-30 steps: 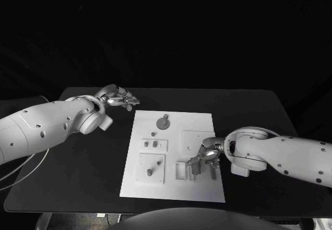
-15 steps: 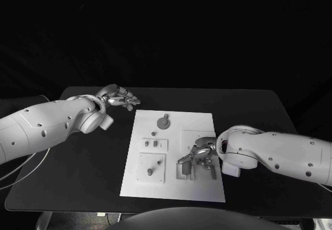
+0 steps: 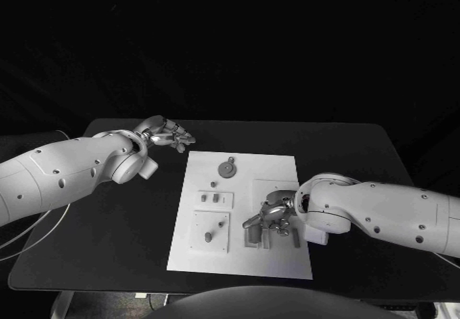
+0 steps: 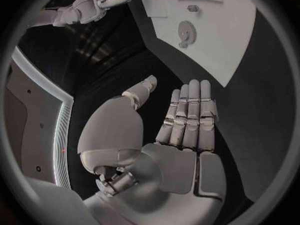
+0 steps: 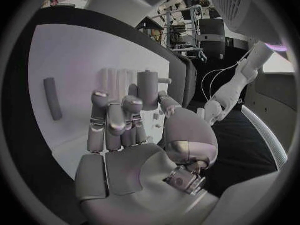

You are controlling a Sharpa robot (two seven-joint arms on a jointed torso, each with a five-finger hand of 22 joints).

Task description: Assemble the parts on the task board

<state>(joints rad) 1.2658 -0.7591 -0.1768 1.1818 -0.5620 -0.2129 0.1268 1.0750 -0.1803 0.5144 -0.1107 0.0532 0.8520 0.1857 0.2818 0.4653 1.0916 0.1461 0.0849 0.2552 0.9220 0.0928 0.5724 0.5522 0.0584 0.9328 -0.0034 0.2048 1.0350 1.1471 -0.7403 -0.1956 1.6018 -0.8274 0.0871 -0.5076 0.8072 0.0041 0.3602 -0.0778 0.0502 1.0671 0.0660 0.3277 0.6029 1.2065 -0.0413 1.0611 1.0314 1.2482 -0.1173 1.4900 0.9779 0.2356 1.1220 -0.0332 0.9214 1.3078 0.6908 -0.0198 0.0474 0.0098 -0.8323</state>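
— What are you working on there?
— You have a black counter (image 3: 115, 226), rectangular, its far edge narrower in the head view.
— And what lies on it?
— Your white task board (image 3: 240, 262) lies flat at its middle, long side running away from you, dark counter showing all around it.

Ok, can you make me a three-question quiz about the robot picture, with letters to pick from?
1. Where is the left hand?
A. over the table beside the task board's far corner
B. on the round part
C. under the table

2. What colour is the task board?
A. black
B. white
C. striped

3. What is the right hand doing?
A. lying flat off the board
B. waving up high
C. working at a part on the board

Answers: 1 A, it hovers off the board's edge. 2 B, a white plate on a black table. 3 C, its fingers curl round a part lying on its side.
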